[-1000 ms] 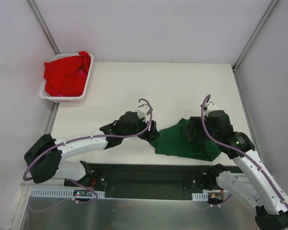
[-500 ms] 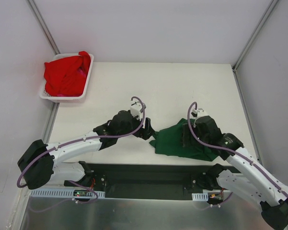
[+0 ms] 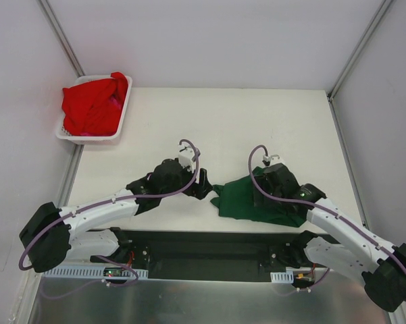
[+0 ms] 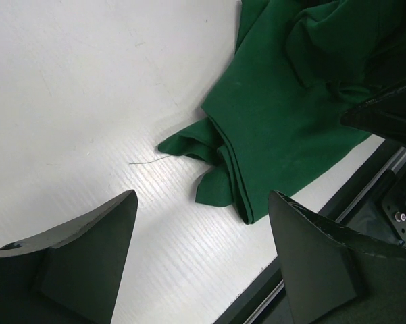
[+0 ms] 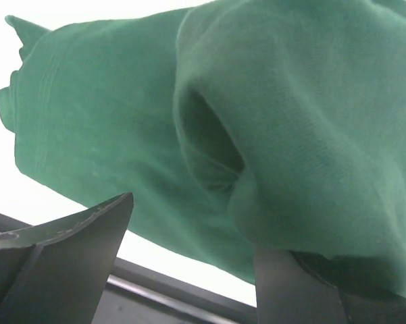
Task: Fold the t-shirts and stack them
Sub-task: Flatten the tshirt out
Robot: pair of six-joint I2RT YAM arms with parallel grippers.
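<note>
One green t-shirt (image 3: 245,200), one red heap (image 3: 91,104), left claw (image 4: 201,202), right claw (image 5: 192,224) gaping, empty

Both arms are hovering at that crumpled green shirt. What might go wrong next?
The dark green cloth t-shirt lies bunched at the near edge of the white table; a tug might drag it off. Its corner is doubled over, so the open left fingers may pinch several layers. The right fingers face a thick fold too.
</note>
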